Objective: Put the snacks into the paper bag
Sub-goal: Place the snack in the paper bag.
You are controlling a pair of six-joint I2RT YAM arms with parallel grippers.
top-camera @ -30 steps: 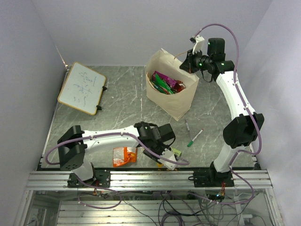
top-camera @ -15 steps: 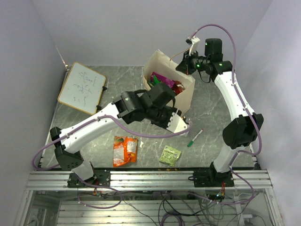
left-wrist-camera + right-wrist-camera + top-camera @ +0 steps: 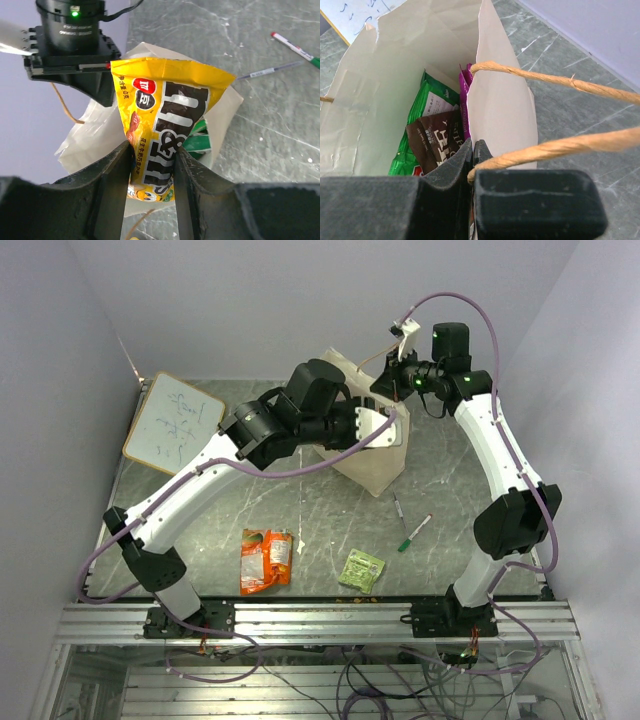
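My left gripper [image 3: 152, 160] is partly open around the yellow M&M's bag [image 3: 165, 110] and holds it over the open mouth of the paper bag [image 3: 95, 135]. From above, that gripper [image 3: 390, 430] hangs over the paper bag [image 3: 380, 465]. My right gripper [image 3: 472, 147] is shut on the bag's rim [image 3: 495, 100], at the bag's far right [image 3: 392, 380]. Inside lie a green bag [image 3: 430, 110], a brown bag [image 3: 440, 140] and a purple pouch [image 3: 464, 95]. An orange bag [image 3: 265, 560] and a small pale green packet [image 3: 362, 568] lie on the table near the front.
Two marker pens [image 3: 400, 512] [image 3: 415, 532] lie right of the bag's foot. A wood-framed whiteboard [image 3: 175, 425] lies at the back left. The bag's twisted handles [image 3: 555, 82] stretch past my right fingers. Walls close in left, right and behind.
My left arm has swung from the table's front edge up and back to above the bag, carrying the M&M's bag. The pale green packet is now uncovered. The right gripper shifted slightly left.
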